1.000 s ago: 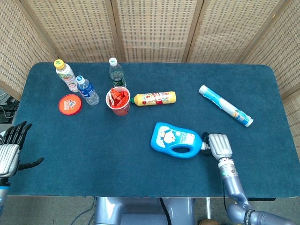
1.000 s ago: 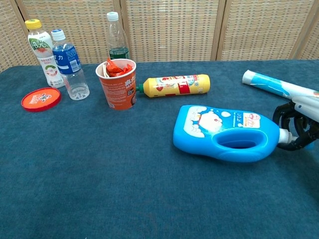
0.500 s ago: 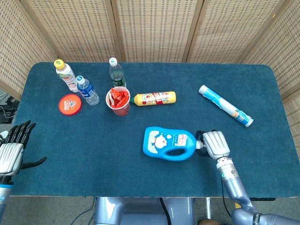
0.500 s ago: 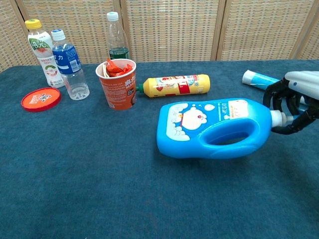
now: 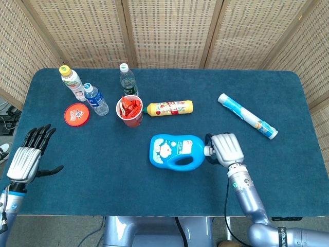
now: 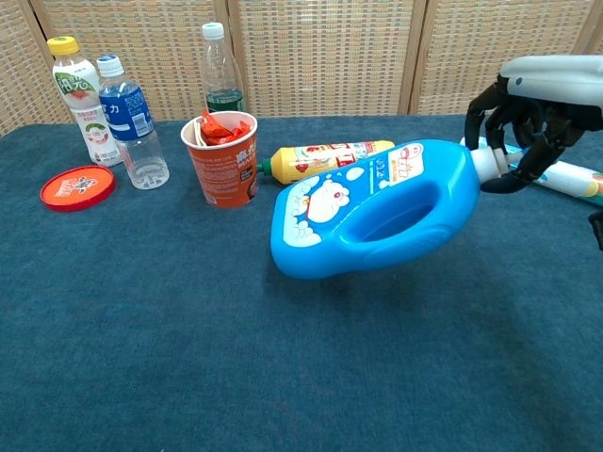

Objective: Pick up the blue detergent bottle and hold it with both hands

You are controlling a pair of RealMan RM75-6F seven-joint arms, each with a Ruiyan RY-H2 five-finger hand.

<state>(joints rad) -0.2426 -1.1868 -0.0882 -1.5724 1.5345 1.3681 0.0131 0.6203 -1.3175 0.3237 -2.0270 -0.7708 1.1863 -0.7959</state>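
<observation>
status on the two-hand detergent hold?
Done: right hand grips the blue detergent bottle by its neck, and the chest view shows it tilted, off the table. In hand: nothing else; left hand is open at the table's left edge. Left: bring it onto the bottle.

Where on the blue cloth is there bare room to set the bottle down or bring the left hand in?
The near half of the blue-covered table is bare, from the open left hand across to the blue plastic detergent bottle the right hand lifts. The far-right corner beyond the blue-and-white tube is bare too. It is crowded far left around the red paper cup.
</observation>
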